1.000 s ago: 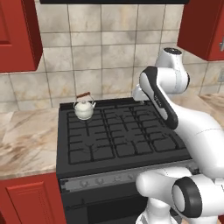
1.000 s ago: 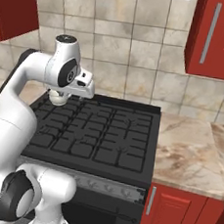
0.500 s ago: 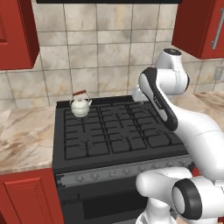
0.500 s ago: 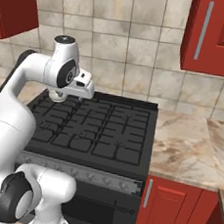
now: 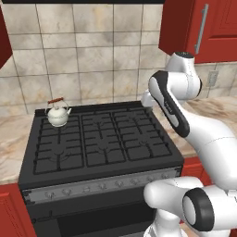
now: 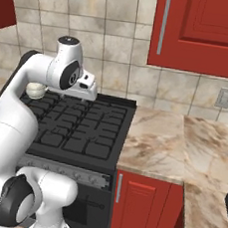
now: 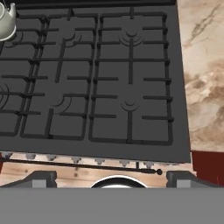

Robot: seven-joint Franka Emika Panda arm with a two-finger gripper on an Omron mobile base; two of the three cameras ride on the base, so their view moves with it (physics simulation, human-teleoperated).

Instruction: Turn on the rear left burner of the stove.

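Six black burners on stove (image 5: 99,139), kettle (image 5: 57,114) on rear left burner (image 5: 59,124), pincer (image 7: 111,177) spread.

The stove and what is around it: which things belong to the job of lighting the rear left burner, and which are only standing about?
Belong to the job:
- stove
- rear left burner, under the kettle
- knob row

Only standing about:
- kettle
- marble counter
- red cabinets

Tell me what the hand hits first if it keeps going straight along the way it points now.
Likely the stove's black grate, near the front right burner. The hand looks down on the cooktop with nothing between, though depth is hard to judge.
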